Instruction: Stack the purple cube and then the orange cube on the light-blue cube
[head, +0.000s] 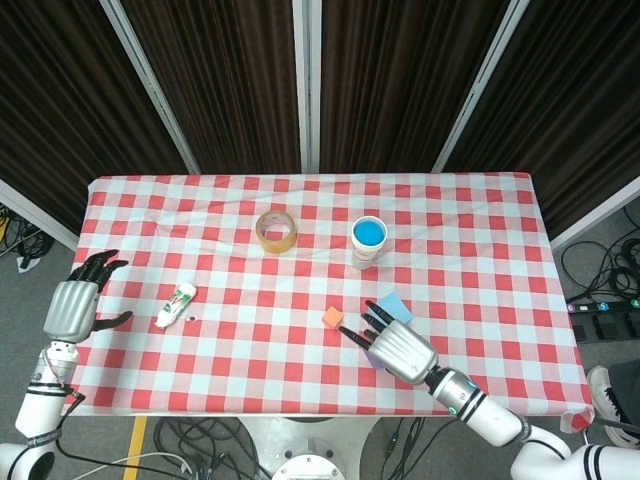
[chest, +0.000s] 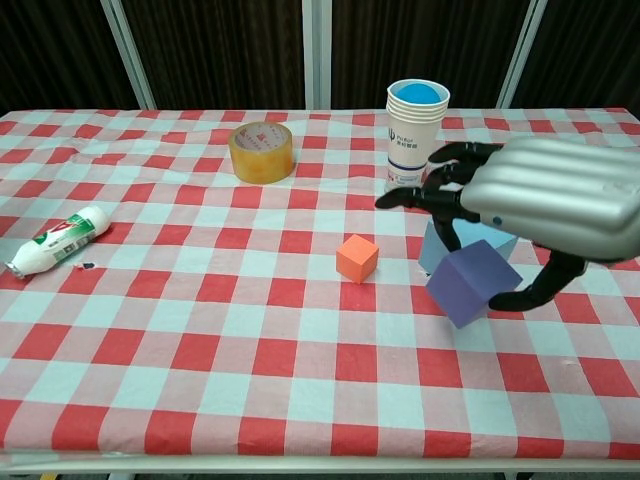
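Note:
My right hand (chest: 545, 195) grips the purple cube (chest: 468, 284) and holds it tilted above the cloth. The cube hangs just in front of the light-blue cube (chest: 437, 250), which stands on the table partly hidden behind it. The orange cube (chest: 357, 258) sits alone to the left of both. In the head view my right hand (head: 397, 347) covers the purple cube; the light-blue cube (head: 394, 306) shows just beyond its fingers, and the orange cube (head: 332, 317) lies to their left. My left hand (head: 72, 305) hovers open off the table's left edge, holding nothing.
A stack of paper cups (chest: 417, 140) with a blue inside stands behind the light-blue cube. A roll of tape (chest: 262, 151) lies at the back centre. A white bottle (chest: 55, 240) lies on its side at the left. The red-checked tablecloth (chest: 200, 350) covers the table.

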